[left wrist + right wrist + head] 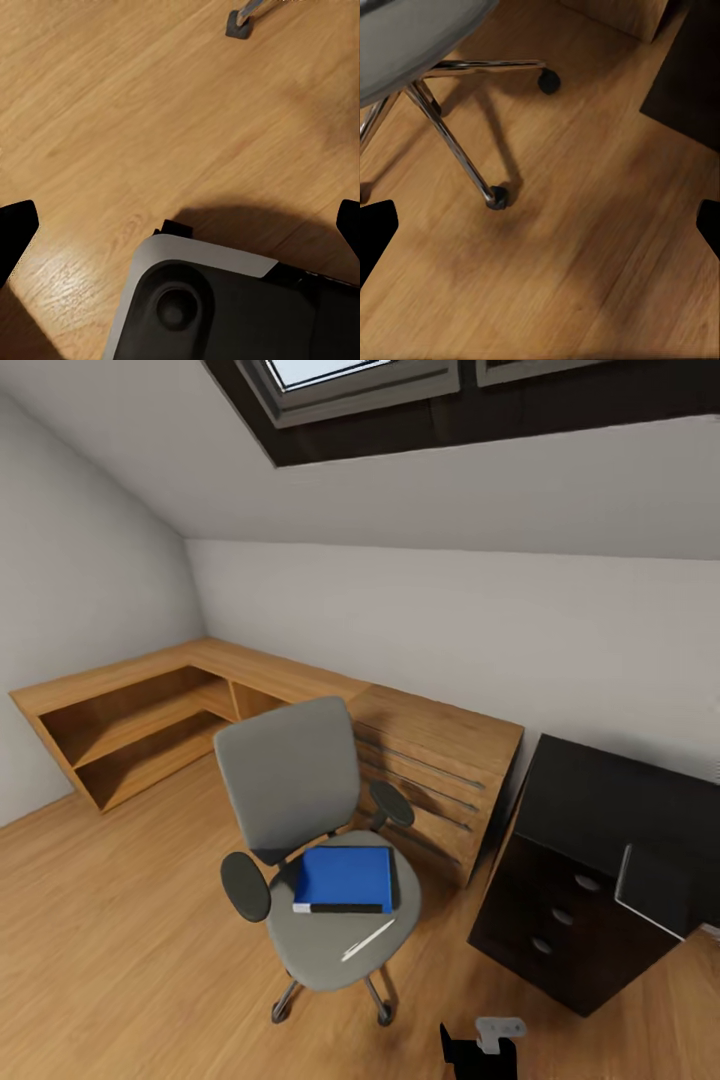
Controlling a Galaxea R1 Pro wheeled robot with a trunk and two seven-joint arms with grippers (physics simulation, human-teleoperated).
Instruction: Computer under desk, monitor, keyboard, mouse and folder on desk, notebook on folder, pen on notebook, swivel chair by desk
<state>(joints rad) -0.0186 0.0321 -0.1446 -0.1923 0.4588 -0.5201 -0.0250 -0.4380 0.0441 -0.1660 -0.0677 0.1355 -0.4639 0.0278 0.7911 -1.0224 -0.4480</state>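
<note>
My grippers hang spread over bare floor, the folder (345, 878) sits ahead on the chair (310, 840), so I reach in flat and grip its near edge, sparing the pen (368, 940).

Wooden plank floor (150, 112), warm tone, grain running diagonally. Left gripper (180, 225): two black fingertips (16, 225) at picture's opposite edges, wide apart, nothing between them. Robot's own base (217, 307) on floor: dark body, pale grey rim, round recess. Its shadow beside it. Small dark castor (240, 24) on chrome leg farther off.
</note>
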